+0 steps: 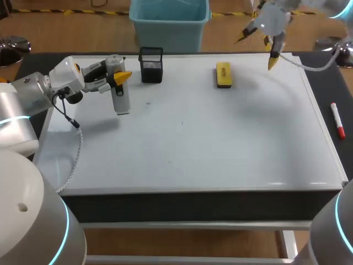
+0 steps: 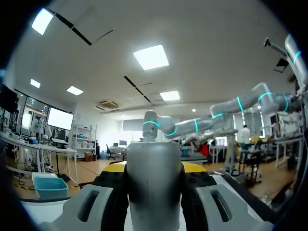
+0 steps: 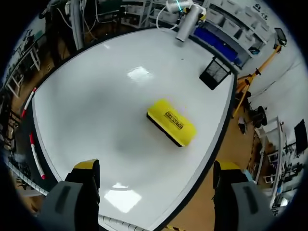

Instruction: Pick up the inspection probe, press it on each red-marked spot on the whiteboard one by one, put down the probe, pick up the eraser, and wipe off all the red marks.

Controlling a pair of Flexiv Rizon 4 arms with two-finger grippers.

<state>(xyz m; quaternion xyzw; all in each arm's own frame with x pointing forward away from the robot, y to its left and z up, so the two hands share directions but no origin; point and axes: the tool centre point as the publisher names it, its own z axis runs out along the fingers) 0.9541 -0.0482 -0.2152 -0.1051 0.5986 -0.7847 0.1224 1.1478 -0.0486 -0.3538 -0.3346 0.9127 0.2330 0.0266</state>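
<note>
- Probe (image 1: 121, 99), head view: a grey cylinder held near upright at about 10 o'clock of the whiteboard (image 1: 220, 143). I cannot tell whether its lower end touches the board surface.
- My left gripper (image 1: 117, 77) comes in from 9 o'clock and is clamped on the probe's upper half, with one yellow tip showing on the side facing me.
- A black mesh pen holder (image 1: 151, 64) stands just beside the probe at its 2 o'clock, on the far edge of the board.
- The yellow eraser (image 1: 223, 74) lies flat at about 1 o'clock on the board, well apart from the probe.
- My right gripper (image 1: 257, 48) hangs above the far right corner with its fingers spread wide and nothing in them.
- A red-and-white marker (image 1: 337, 120) lies on the dark strip off the board's 3 o'clock edge.
- Left wrist view: the probe (image 2: 154, 183) fills the gap between my fingers, which press on it from both sides.
- Right wrist view: my fingers (image 3: 86, 168) stand far apart and hold nothing.
- The eraser (image 3: 171, 122) lies on the board at twelve o'clock, straight ahead of the fingers and clear of them.
- The pen holder (image 3: 215, 73) sits beyond the eraser at about 1 o'clock, and the probe (image 3: 185, 21) is farther off at the far edge.
</note>
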